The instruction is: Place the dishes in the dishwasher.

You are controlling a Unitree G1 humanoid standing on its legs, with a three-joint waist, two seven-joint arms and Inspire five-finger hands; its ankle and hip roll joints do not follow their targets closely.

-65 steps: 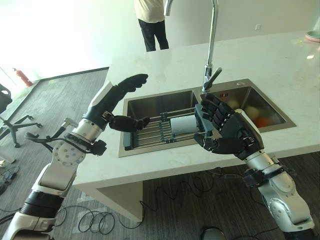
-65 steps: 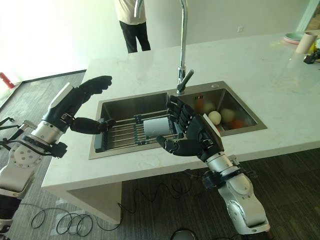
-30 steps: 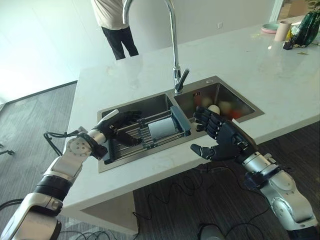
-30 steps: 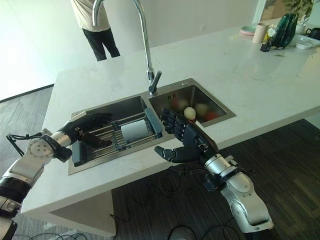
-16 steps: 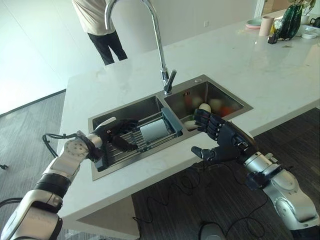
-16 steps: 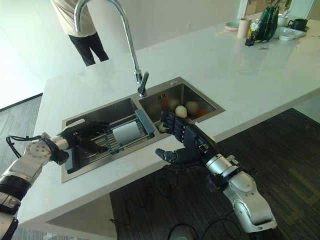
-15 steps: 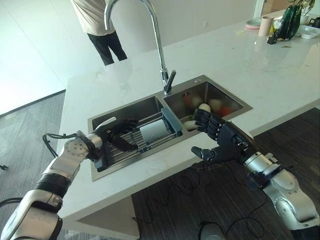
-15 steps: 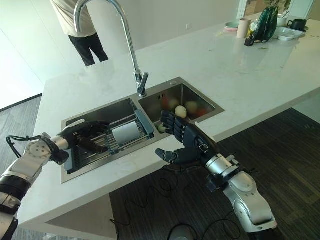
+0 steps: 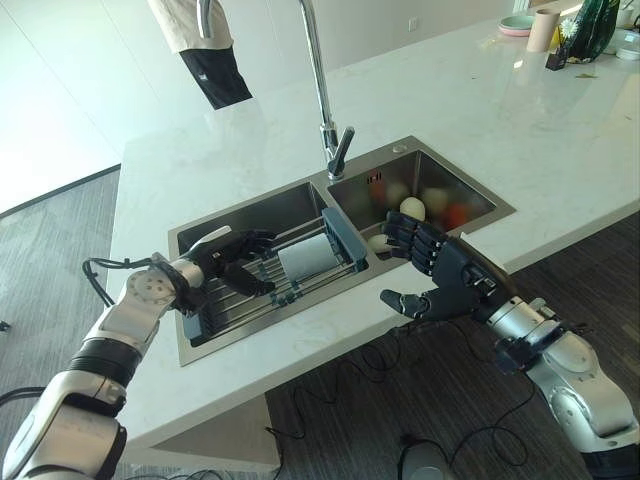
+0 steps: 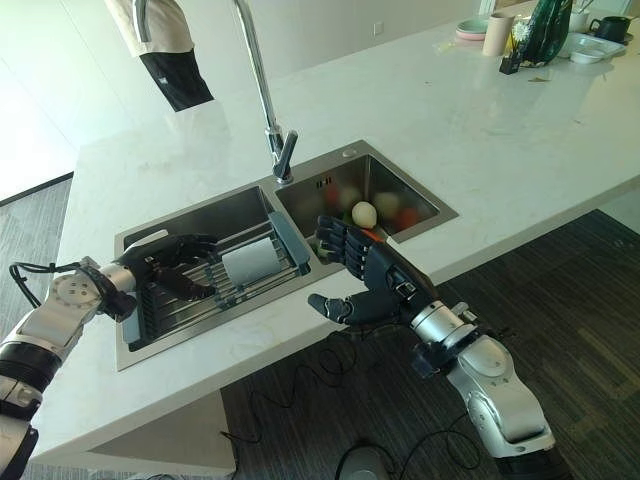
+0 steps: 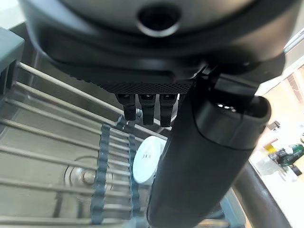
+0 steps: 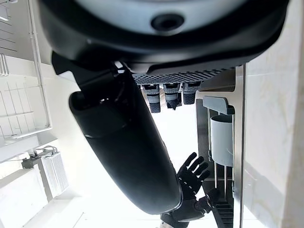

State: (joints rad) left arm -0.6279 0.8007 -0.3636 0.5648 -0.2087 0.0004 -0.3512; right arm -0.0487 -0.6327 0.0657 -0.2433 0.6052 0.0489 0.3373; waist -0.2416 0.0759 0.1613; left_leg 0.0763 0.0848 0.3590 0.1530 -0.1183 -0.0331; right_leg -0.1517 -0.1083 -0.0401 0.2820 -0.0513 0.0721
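A white cup [image 9: 303,258] lies on its side in a blue-grey drying rack [image 9: 345,243] that spans the left basin of the steel sink [image 9: 265,205]. My left hand [image 9: 235,265] hovers open over the rack's left part, fingers spread toward the cup and a short gap from it. The left wrist view shows the cup [image 11: 148,159] past those straight fingers. My right hand [image 9: 440,282] is open, palm facing left, at the counter's front edge by the rack's right end, touching nothing. The right wrist view also shows the cup [image 12: 222,140].
The right basin holds a pale round item [image 9: 412,208] and other fruit. A tall faucet [image 9: 325,100] rises behind the sink. A person [image 9: 205,50] stands beyond the counter. A plate [image 9: 517,22], a cup [image 9: 541,30] and a dark vase [image 9: 592,25] sit far right.
The camera has shifted. My left hand came down from above the counter's corner to over the rack. My right hand drew back from the rack's right end to the counter's front edge.
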